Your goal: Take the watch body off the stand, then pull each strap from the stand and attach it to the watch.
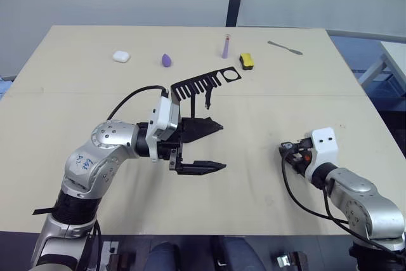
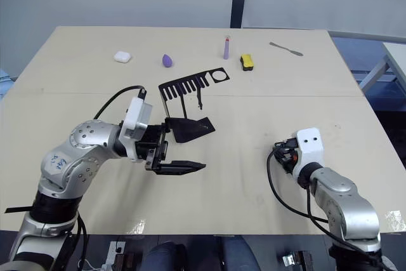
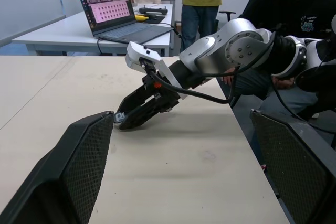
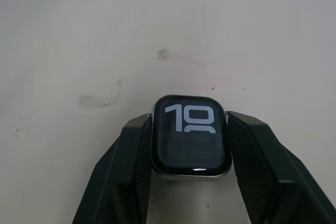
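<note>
From the head views, the left end effector (image 1: 219,146) hangs over the middle of the tabletop (image 1: 76,61) with its two black fingers spread wide and nothing between them. Just beyond it stands the stand (image 1: 204,84), with two dark straps (image 1: 207,98) hanging from its comb arm. The right end effector (image 1: 290,154) sits low at the near right.

In the left wrist view, the right end effector (image 3: 137,116) points down at the tabletop.

In the right wrist view, the fingers (image 4: 128,150) are closed on both sides of the watch body (image 4: 191,136), screen facing the camera, above bare tabletop.
</note>
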